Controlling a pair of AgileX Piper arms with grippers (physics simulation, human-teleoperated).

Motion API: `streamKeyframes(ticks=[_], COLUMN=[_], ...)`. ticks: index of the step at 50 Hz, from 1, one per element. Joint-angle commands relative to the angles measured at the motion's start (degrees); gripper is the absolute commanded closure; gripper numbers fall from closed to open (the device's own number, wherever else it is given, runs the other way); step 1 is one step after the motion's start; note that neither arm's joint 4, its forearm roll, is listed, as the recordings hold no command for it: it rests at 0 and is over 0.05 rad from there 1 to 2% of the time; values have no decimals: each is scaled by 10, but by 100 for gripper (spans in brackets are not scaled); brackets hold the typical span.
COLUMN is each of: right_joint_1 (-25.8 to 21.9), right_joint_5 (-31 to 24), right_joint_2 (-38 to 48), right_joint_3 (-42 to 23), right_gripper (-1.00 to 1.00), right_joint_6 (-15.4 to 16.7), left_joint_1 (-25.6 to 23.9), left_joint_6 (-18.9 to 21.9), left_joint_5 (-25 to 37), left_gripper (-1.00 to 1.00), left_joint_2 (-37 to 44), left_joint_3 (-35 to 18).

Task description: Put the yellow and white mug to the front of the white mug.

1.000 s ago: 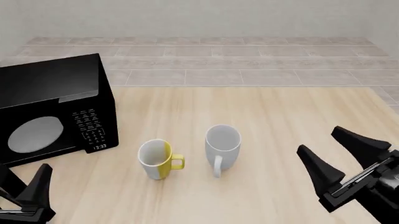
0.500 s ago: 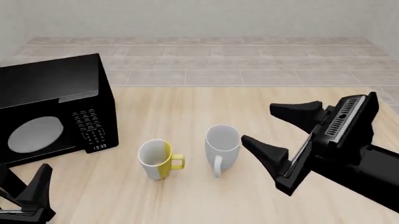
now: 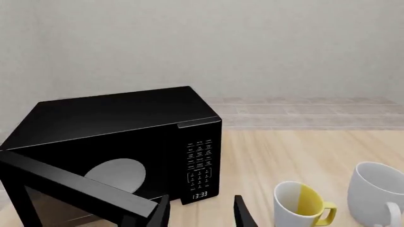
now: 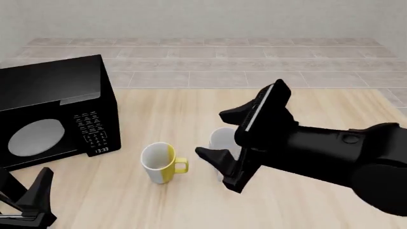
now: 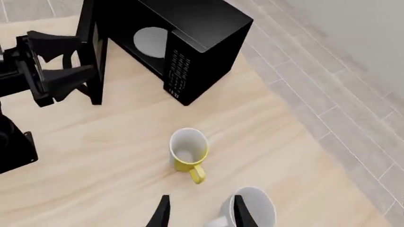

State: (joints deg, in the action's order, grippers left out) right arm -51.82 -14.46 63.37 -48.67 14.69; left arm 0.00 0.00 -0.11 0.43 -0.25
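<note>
The yellow and white mug (image 4: 159, 163) stands upright on the wooden table, its yellow handle pointing right. Just to its right, the white mug (image 4: 222, 139) is mostly covered by my right arm. My right gripper (image 4: 210, 133) hovers open above the white mug, empty, fingers pointing left. In the right wrist view, its open gripper (image 5: 200, 215) looks down on the yellow and white mug (image 5: 188, 149) and the white mug (image 5: 254, 208). My left gripper (image 4: 24, 188) is open and empty at the table's near left corner. Its wrist view shows both the yellow and white mug (image 3: 300, 205) and the white mug (image 3: 379, 189).
A black microwave (image 4: 57, 112) stands at the left of the table (image 4: 190, 205), close to the left gripper. In the wrist views its door (image 5: 94, 52) appears to stand ajar. A tiled floor lies beyond the table's far edge.
My right arm has swung in from the right edge toward the left and now hangs over the white mug. The left arm and both mugs have not moved.
</note>
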Motion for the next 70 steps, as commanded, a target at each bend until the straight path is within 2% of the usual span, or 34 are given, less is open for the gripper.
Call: streamKeyframes(ticks=[1, 14, 15, 18, 26, 47, 57, 70], right_joint_1=[-6, 5, 12, 33, 35, 15, 31, 33], right_joint_5=[-31, -84, -97, -101, -106, -65, -50, -40], right_joint_2=[92, 174, 193, 209, 231, 293, 317, 326], right_joint_3=[-62, -124, -144, -157, -178, -179, -174, -165], right_gripper=[-100, -100, -100, -100, -100, -100, -100, -100], right_joint_6=[23, 57, 76, 97, 91, 65, 78, 65], left_joint_1=[0, 0, 0, 0, 0, 0, 0, 0], left_joint_6=[0, 0, 0, 0, 0, 0, 0, 0], left_joint_5=[0, 0, 0, 0, 0, 0, 0, 0], left_gripper=[-100, -100, -100, -100, -100, -100, -100, -100], left_joint_2=[0, 0, 0, 0, 0, 0, 0, 0], left_joint_3=[0, 0, 0, 0, 0, 0, 0, 0])
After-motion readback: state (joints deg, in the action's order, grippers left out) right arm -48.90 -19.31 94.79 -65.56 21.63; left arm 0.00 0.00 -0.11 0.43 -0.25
